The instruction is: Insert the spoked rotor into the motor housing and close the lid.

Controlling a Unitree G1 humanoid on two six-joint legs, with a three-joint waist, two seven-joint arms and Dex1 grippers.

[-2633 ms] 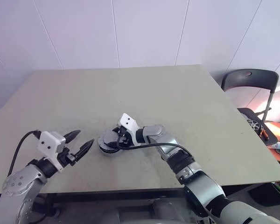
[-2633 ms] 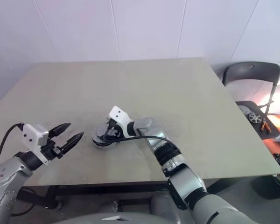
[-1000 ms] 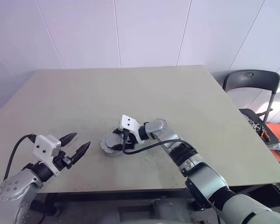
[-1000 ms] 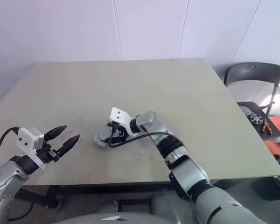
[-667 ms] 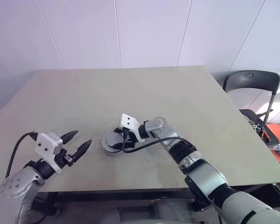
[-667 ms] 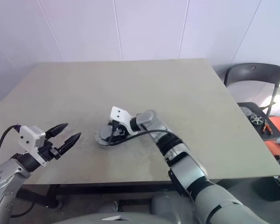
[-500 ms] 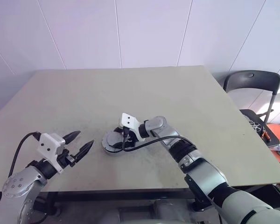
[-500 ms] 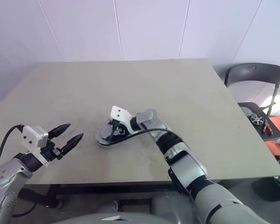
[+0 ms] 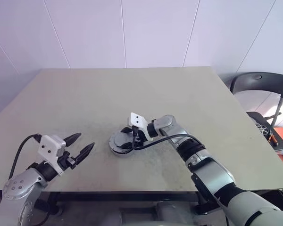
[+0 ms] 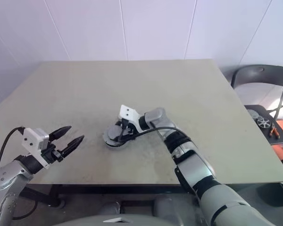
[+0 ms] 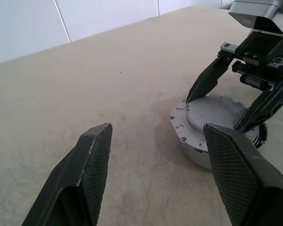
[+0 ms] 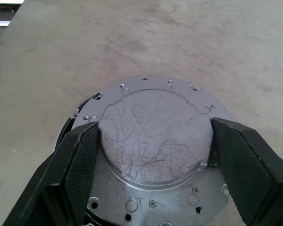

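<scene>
The round silver-grey motor housing [image 11: 212, 136] sits near the front middle of the beige table [image 9: 188, 99], its scratched grey lid [image 12: 153, 136] now lying flat on top where moments ago it stood tilted, so closing looks all but done. The right end effector [image 12: 153, 134] straddles the lid's raised centre, fingers spread wide. The left end effector [image 9: 80, 146] hovers nearby, open and empty.

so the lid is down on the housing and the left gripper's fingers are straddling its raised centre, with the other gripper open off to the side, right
Not quite: it is the right gripper whose fingers straddle the raised centre of the lid, as the right wrist view shows. The lid does lie down on the motor housing, and the gripper open off to the side is the left gripper, seen in the left eye view.
</scene>
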